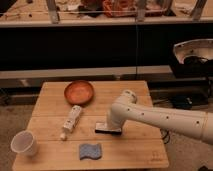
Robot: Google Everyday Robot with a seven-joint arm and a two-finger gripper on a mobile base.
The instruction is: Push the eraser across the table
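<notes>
The eraser (105, 128), a small flat block with black sides and a white top, lies near the middle of the light wooden table (145, 150). My white arm reaches in from the right and bends down over it. The gripper (112, 124) sits at the eraser's right end, low on the tabletop and right against it; it is shut, and the arm's wrist hides most of it. Only part of the eraser's top is hidden.
A reddish-brown bowl (79, 92) stands at the back of the table. A white tube with a cap (72, 120) lies left of the eraser. A blue wavy-edged sponge (90, 151) lies near the front edge, and a white cup (24, 144) stands at the front left corner.
</notes>
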